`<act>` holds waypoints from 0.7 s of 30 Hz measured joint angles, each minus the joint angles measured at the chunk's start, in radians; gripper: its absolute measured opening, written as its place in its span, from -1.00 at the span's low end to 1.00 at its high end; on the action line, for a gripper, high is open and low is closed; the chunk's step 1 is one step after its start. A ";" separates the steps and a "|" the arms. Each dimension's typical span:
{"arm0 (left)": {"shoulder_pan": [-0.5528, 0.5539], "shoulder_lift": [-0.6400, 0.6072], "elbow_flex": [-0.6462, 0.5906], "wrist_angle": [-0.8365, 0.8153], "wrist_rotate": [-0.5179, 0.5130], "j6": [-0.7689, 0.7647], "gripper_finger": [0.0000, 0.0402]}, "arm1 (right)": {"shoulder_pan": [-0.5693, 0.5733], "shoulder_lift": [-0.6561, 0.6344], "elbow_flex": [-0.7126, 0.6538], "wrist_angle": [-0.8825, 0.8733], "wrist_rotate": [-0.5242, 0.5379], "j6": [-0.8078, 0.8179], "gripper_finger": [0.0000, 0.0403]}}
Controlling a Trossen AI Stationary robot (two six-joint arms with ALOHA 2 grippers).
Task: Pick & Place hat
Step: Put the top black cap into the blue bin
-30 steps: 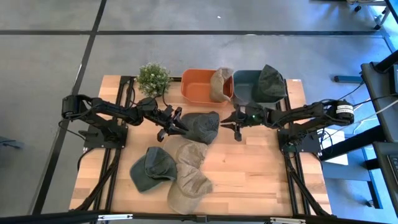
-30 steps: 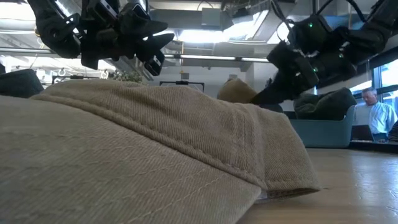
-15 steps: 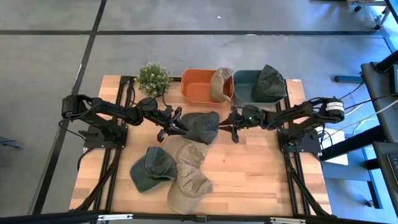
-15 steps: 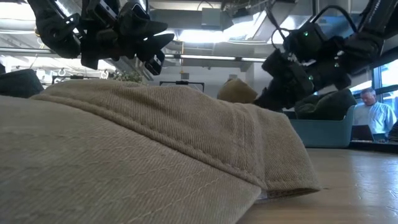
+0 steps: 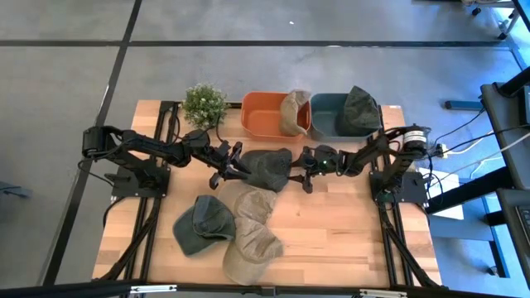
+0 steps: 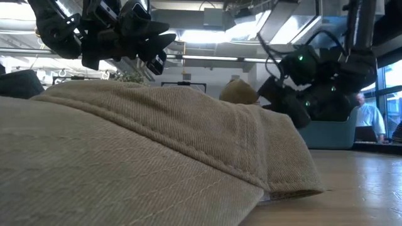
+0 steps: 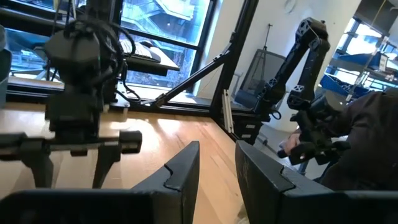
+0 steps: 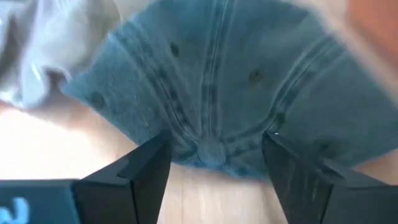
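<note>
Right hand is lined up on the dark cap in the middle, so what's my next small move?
Probably ease the right hand forward and down onto the dark cap, then close. Its fingers stand open, straddling the crown button without touching the cloth. The left hand waits high above the table.

A wooden table (image 5: pixel 348 223) carries hats (image 5: pixel 204 223), bins (image 5: pixel 263 120) and a plant (image 5: pixel 204 103).

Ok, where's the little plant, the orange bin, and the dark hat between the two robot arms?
plant (image 5: pixel 204 103), high view, middle of its leafy top.
orange bin (image 5: pixel 261 116), high view, bare inside floor.
dark hat (image 5: pixel 267 167), high view, top of its crown.
</note>
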 joint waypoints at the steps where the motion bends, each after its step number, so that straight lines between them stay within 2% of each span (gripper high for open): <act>1: 0.000 0.000 0.000 0.000 0.000 -0.003 -0.50 | 0.000 0.021 0.005 0.000 0.000 0.002 0.27; 6: 0.000 0.000 0.000 -0.001 0.000 -0.005 -0.50 | 0.002 0.120 0.049 0.033 0.029 -0.005 0.25; 10: 0.000 0.000 0.000 -0.001 0.000 -0.007 -0.50 | 0.010 0.186 0.088 0.041 0.040 -0.026 0.13; 21: 0.000 0.000 0.000 -0.010 0.000 -0.007 -0.50 | 0.024 0.211 0.106 0.049 0.081 -0.027 -0.61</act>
